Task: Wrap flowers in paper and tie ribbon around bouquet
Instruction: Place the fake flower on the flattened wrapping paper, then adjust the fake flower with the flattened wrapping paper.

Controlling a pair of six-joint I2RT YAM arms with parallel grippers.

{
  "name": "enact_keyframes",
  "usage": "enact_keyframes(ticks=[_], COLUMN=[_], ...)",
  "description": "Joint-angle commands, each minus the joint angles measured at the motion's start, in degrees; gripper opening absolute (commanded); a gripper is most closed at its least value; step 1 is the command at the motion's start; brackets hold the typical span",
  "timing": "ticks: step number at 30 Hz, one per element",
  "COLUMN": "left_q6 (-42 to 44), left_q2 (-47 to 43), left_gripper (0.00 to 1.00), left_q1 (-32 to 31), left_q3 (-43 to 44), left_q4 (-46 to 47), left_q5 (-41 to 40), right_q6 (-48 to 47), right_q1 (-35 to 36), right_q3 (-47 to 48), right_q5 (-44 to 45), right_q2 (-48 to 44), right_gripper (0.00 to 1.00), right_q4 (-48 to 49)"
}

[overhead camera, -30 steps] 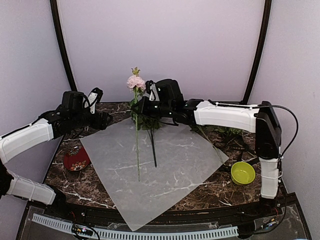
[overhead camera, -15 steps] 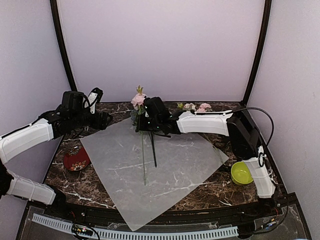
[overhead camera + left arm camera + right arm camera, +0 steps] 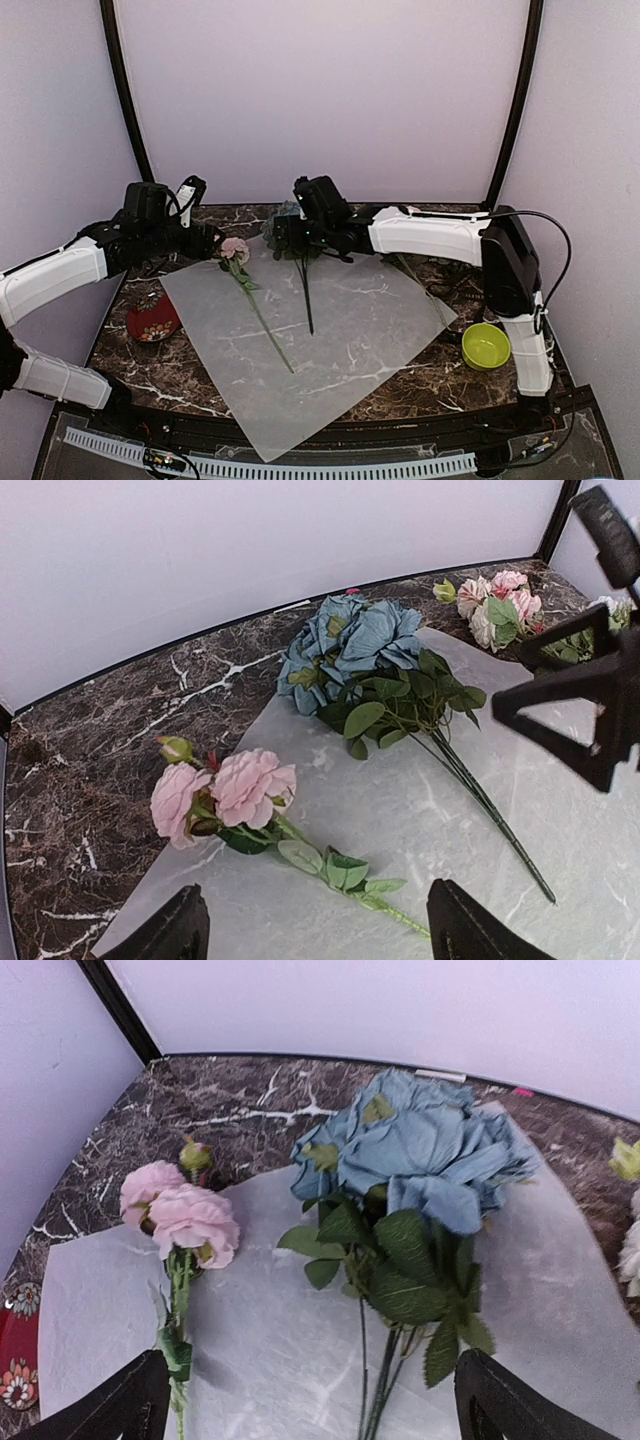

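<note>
The pink flower (image 3: 235, 248), which stood upright in the right gripper (image 3: 287, 236) a second ago, now lies flat. That gripper has let go and pulled away to the right, its jaws spread wide with nothing between them.

The dark marble table (image 3: 420, 385) carries the paper (image 3: 340, 340), a frosted sheet spread flat and turned like a diamond, its near corner reaching past the table's front edge. The left gripper (image 3: 205, 240) hovers over the sheet's far-left corner, also wide open and empty.

The blue flowers (image 3: 350, 640) lie at the paper's far corner, blooms partly over the marble, leaves and dark stems running down the middle of the sheet. The pink flower rests just left of them, its blooms at the sheet's far-left edge and its stem slanting across the paper toward the near right. A few pink-and-white blooms (image 3: 495, 595) lie on the marble at the far right, off the sheet.

A green bowl (image 3: 486, 346) sits just beyond the paper's right corner, and a red dish (image 3: 152, 320) just left of its left edge.
</note>
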Motion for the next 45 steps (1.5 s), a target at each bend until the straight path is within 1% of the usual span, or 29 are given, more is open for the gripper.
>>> enact_keyframes(ticks=[1, 4, 8, 11, 13, 15, 18, 20, 21, 22, 25, 26, 27, 30, 32, 35, 38, 45], left_q6=[1.0, 1.0, 1.0, 1.0, 1.0, 1.0, 0.7, -0.2, -1.0, -1.9, -4.4, -5.2, -5.8, -6.9, -7.3, -7.5, -7.8, -9.2], left_q2=[-0.2, -0.1, 0.1, 0.4, 0.7, 1.1, 2.0, 3.2, 4.3, 5.5, 10.6, 12.5, 14.7, 17.9, 18.7, 20.4, 22.9, 29.2], left_gripper=[0.77, 0.77, 0.77, 0.77, 0.77, 0.77, 0.77, 0.77, 0.76, 0.75, 0.70, 0.67, 0.64, 0.51, 0.46, 0.43, 0.40, 0.38], left_q1=[0.1, 0.1, 0.1, 0.1, 0.1, 0.1, 0.1, 0.1, 0.0, 0.0, 0.2, 0.2, 0.3, 0.4, 0.6, 0.7, 0.8, 0.8], left_q3=[-0.8, -0.8, -0.8, -0.8, -0.8, -0.8, -0.7, -0.3, 0.2, 0.8, 3.8, 4.9, 6.3, 8.0, 7.4, 6.6, 7.0, 9.5], left_q4=[0.0, 0.0, 0.0, 0.0, 0.0, 0.0, -0.5, -1.3, -2.1, -3.0, -7.1, -8.4, -10.3, -12.7, -12.7, -12.5, -12.7, -11.0], left_q5=[0.2, 0.2, 0.2, 0.3, 0.4, 0.3, 0.3, 0.2, 0.4, 0.6, 2.5, 2.8, 3.1, 3.4, 1.7, -1.1, -2.1, -3.7], right_q6=[-6.4, -9.5, -12.4, -12.0, -12.0, -12.2, -12.7, -13.4, -13.8, -14.2, -14.6, -14.6, -14.7, -16.1, -17.2, -18.4, -18.9, -20.9], right_q1=[-2.7, -5.4, -9.5, -11.9, -12.9, -14.1, -16.1, -17.5, -18.2, -18.9, -21.0, -21.5, -21.8, -22.2, -22.7, -23.7, -24.9, -25.6], right_q3=[-2.1, -2.3, -1.4, 0.7, 1.0, 0.8, -1.8, -4.3, -5.7, -7.1, -11.2, -11.9, -12.8, -14.5, -15.4, -16.2, -16.1, -16.5], right_q5=[5.0, 8.0, 12.3, 19.7, 24.2, 25.7, 24.8, 20.3, 17.0, 13.2, 3.4, 2.1, 1.0, -1.8, -3.5, -6.1, -6.5, -7.3], right_q2=[-8.9, -11.5, -13.8, -13.8, -14.1, -14.4, -15.6, -16.7, -17.2, -17.8, -18.5, -18.4, -18.2, -17.3, -16.4, -14.3, -11.8, -7.8], right_gripper=[1.00, 1.00, 1.00, 1.00, 1.00, 1.00, 1.00, 1.00, 0.97, 0.94, 0.79, 0.72, 0.68, 0.61, 0.60, 0.57, 0.53, 0.47], right_q4=[-3.4, -10.6, -22.4, -33.8, -38.2, -41.0, -41.4, -39.8, -38.4, -37.0, -33.5, -32.9, -32.4, -31.7, -31.5, -31.0, -30.9, -28.9])
